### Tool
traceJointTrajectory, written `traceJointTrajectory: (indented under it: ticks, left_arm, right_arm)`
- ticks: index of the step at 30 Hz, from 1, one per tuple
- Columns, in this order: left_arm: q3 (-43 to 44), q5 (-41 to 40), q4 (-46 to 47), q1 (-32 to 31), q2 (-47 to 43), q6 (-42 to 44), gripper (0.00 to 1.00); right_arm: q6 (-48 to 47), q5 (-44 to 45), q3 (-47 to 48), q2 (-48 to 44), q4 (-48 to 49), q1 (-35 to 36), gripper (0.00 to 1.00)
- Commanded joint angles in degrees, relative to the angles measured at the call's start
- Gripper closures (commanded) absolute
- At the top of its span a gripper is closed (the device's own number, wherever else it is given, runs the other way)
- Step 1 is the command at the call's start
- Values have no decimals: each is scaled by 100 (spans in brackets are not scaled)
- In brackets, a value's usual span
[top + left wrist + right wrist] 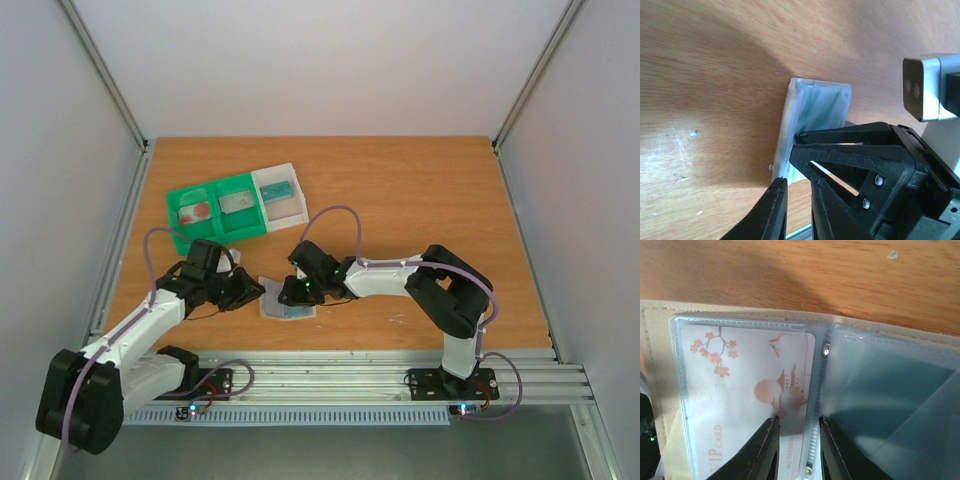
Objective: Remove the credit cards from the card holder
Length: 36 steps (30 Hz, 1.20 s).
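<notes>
Card holder (288, 305) is lying open on the table (430, 200), front centre, between both arms. Left gripper (796, 186) is running narrow, closing beside the holder's left edge. Right gripper (798, 421) is sitting slightly parted, tips down over the right edge of the white card (740, 385) in its sleeve; can't tell if it's gripping. Teal card (880, 400) is showing in the next sleeve.

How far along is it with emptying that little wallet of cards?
Done: three cards already lie in the green-and-white tray. In hand: the card holder lies open, the left fingers close beside its edge, and the right fingers straddle the seam beside a white card in its clear sleeve. Left: that card, plus something teal in the next sleeve.
</notes>
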Motion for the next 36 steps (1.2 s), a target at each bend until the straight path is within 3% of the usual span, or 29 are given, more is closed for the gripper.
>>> traceJointTrajectory:
  ticks: [1, 4, 18, 36]
  left_arm:
    - [-9, -73, 255, -53, 156, 179, 85]
    - [-9, -352, 157, -51, 283, 319, 90]
    - [-322, -976, 451, -47, 1021, 508, 93]
    - [-463, -1058, 582, -54, 1135, 523, 94]
  right_arm:
    - [-141, 195, 76, 169, -281, 52, 75]
    - [-165, 164, 68, 160, -227, 52, 76]
    - [-50, -209, -220, 19, 595, 42, 81]
    - [307, -308, -205, 242, 729, -45, 81]
